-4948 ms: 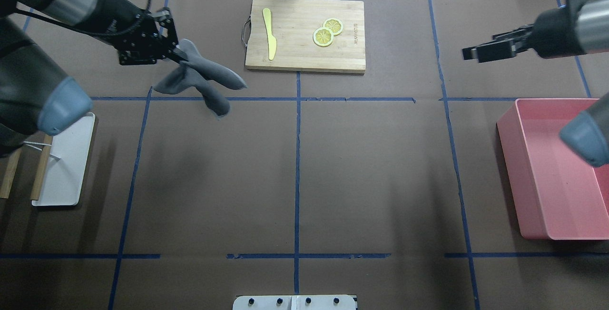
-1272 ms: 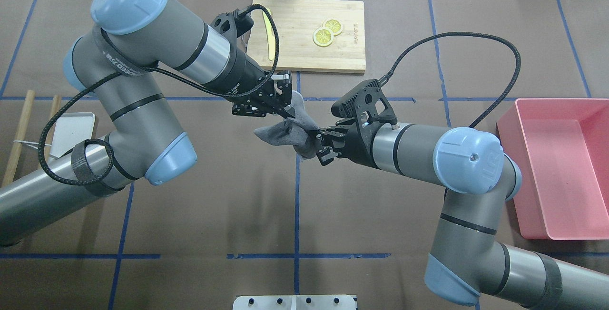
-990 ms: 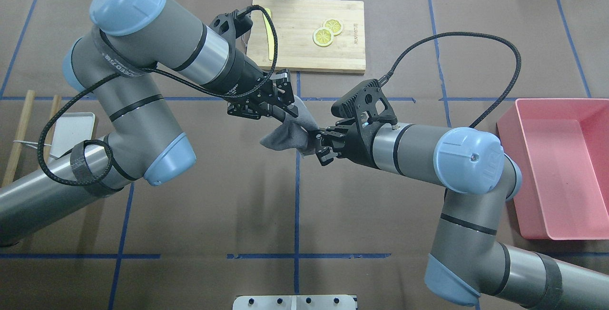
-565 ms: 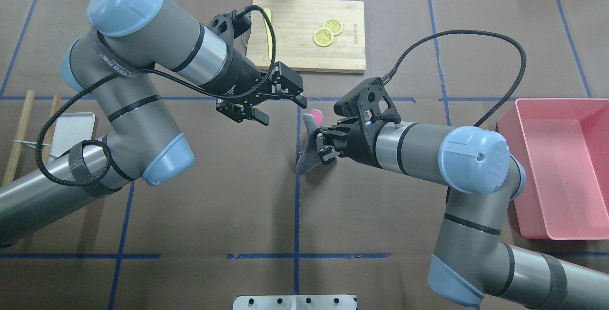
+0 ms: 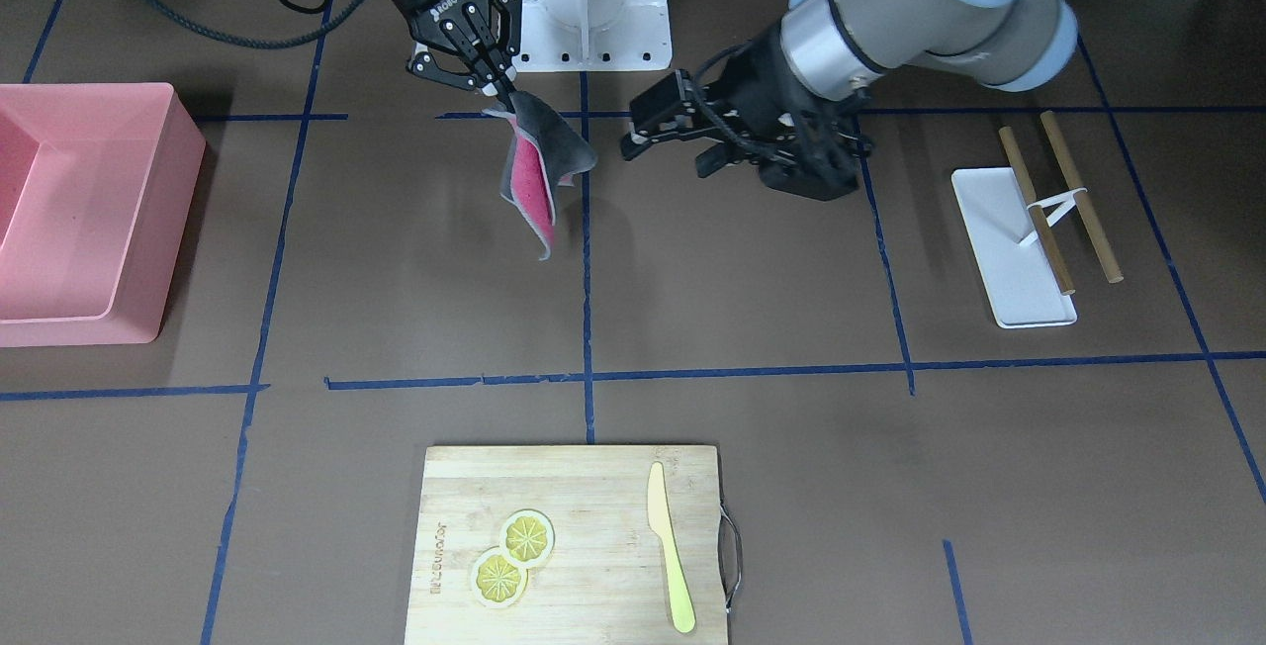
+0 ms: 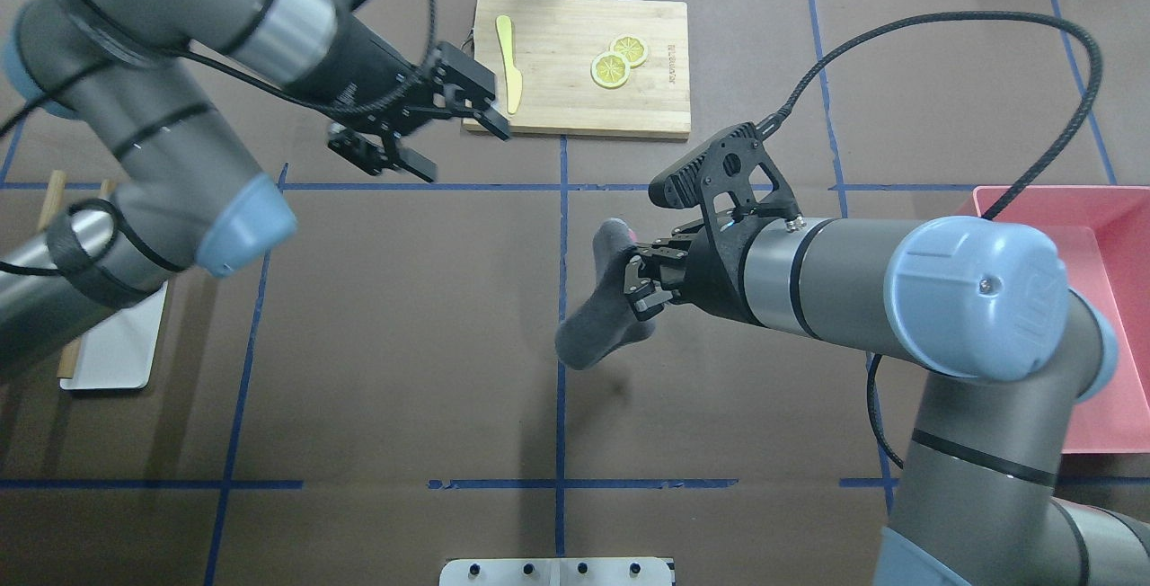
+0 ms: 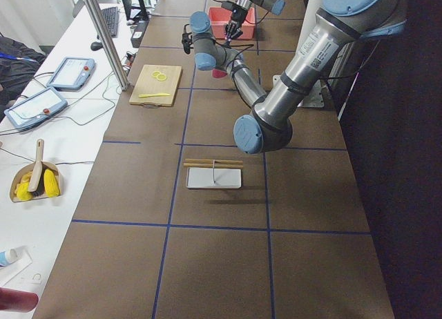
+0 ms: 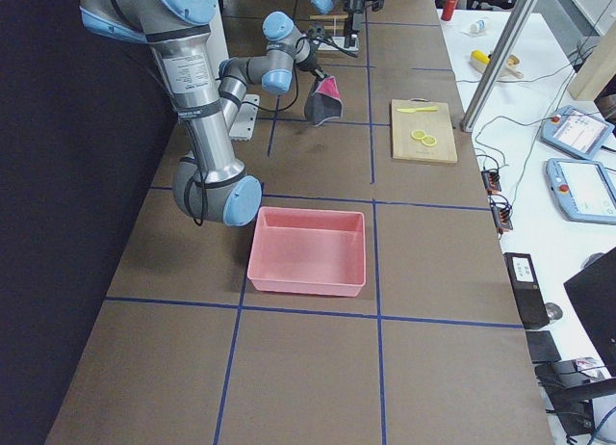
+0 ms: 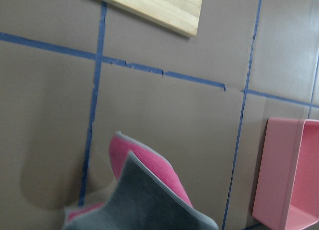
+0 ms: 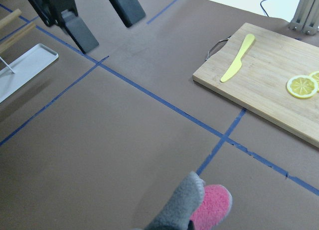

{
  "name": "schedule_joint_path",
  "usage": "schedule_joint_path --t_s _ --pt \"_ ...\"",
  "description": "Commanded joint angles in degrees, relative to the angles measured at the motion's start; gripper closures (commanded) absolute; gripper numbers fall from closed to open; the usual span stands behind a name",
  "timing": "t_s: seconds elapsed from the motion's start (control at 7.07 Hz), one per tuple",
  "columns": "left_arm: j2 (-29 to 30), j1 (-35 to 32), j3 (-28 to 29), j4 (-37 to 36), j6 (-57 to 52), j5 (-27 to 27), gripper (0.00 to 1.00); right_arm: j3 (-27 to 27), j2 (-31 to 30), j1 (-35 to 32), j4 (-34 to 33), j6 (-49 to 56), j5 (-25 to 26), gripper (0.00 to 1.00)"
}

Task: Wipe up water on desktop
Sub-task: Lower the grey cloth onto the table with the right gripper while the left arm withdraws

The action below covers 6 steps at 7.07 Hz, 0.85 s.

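Observation:
The desktop point(image 6: 404, 343) is a brown tabletop with blue tape lines; I see no water on it. My right gripper point(image 6: 640, 285) is shut on a cloth, grey outside and pink inside point(image 6: 595, 330), which hangs above the table's middle. It also shows in the front view point(image 5: 539, 170) below the right gripper point(image 5: 492, 81), in the left wrist view point(image 9: 149, 200) and in the right wrist view point(image 10: 194, 205). My left gripper point(image 6: 467, 155) is open and empty, near the cutting board's front left corner; it also shows in the front view point(image 5: 665, 155).
A bamboo cutting board point(image 6: 575, 110) at the far middle holds a yellow knife point(image 6: 508, 65) and lemon slices point(image 6: 615, 65). A pink bin point(image 5: 89, 220) stands on my right. A white tray point(image 5: 1009, 239) with wooden sticks lies on my left.
The left gripper carried the cloth to the middle, the right gripper closed on it, and the left gripper opened and drew back towards the far left. The cloth now hangs from the right gripper alone.

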<state>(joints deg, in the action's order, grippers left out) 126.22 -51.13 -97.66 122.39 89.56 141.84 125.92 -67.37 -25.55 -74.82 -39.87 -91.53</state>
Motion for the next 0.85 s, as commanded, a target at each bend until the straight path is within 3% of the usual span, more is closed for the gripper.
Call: schedule_joint_path --t_s 0.0,0.28,0.42,0.71 --pt "-3.42 -8.68 -2.26 -0.04 -2.18 1.61 0.00 4.41 0.14 -2.20 -10.13 -0.55 -0.23 1.00" --pt "-8.94 -10.40 -6.57 -0.22 -17.50 -13.08 0.00 5.12 0.22 -6.07 -15.86 -0.47 -0.40 1.00" --pt "-10.62 -11.17 -6.58 -1.61 -25.67 -15.95 0.00 5.30 0.14 -8.44 -18.93 0.05 -1.97 1.00" --pt "-12.04 -14.08 -10.25 -15.60 -44.21 -21.84 0.00 5.56 1.45 -13.63 -26.66 0.85 -8.55 1.00"
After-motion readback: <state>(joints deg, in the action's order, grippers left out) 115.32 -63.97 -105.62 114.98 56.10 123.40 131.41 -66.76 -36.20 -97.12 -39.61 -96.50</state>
